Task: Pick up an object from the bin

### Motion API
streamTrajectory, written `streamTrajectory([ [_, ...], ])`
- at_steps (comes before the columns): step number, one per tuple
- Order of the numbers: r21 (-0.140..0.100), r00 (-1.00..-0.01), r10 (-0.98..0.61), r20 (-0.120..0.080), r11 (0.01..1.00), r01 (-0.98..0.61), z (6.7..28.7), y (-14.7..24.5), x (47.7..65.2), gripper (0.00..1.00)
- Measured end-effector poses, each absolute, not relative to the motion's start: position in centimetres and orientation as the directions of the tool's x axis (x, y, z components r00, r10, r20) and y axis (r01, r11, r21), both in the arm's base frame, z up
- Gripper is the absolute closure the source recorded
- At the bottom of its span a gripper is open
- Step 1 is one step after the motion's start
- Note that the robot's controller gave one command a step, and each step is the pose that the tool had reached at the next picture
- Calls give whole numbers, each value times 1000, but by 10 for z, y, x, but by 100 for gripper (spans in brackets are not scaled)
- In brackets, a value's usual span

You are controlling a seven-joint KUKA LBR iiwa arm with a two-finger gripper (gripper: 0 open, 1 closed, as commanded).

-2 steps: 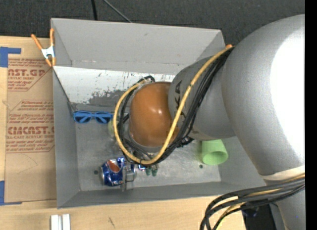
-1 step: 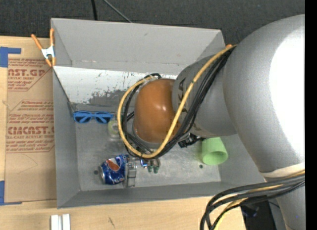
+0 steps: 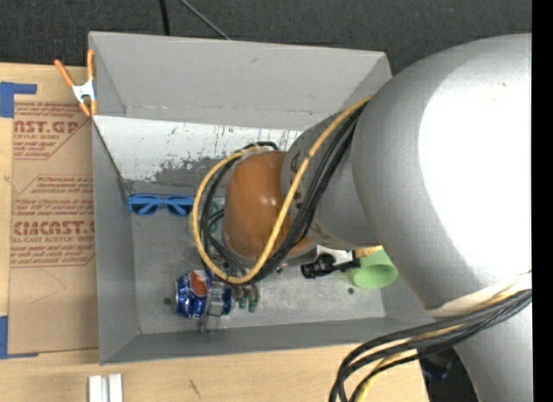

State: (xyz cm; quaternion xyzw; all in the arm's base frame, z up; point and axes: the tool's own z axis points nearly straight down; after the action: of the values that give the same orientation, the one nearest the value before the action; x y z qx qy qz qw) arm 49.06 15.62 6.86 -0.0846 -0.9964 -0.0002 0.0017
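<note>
1. The grey bin (image 3: 112, 245) has a scuffed floor. At its upper left, along the foot of the back wall, lie blue sunglasses (image 3: 160, 206), their long axis running across the view, well apart from the gripper.
2. Lower down, close to the front wall, sits a blue crumpled thing (image 3: 190, 296) with an orange patch on top, perhaps a crushed can or a wrapper. It is compact, with no clear long axis.
3. The gripper (image 3: 218, 305) is down at floor level just on the view's right of that blue crumpled thing, touching or overlapping it. Whether it is open or closed I cannot tell, nor whether the thing is caught in it.
4. Above the gripper rise the orange cover (image 3: 255, 201) and looped yellow and black cables (image 3: 203, 210) of the wrist.
5. Further right, a small black-and-white piece (image 3: 321, 266) and a green cup (image 3: 376, 272) lie on the floor, the cup partly under the arm (image 3: 449, 175).
6. Judging by position, the blue crumpled thing is the likely pick: it lies at the gripper's tip, slightly to the view's left, so any correction would go that way.
</note>
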Motion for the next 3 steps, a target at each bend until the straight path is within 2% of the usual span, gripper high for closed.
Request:
streamTrajectory([
  [1,1,-986,169,5,986,169,68,157,490,0],
  [2,1,-986,168,5,986,168,68,157,490,100],
  [3,3,-986,167,-2,986,167,103,158,490,100],
])
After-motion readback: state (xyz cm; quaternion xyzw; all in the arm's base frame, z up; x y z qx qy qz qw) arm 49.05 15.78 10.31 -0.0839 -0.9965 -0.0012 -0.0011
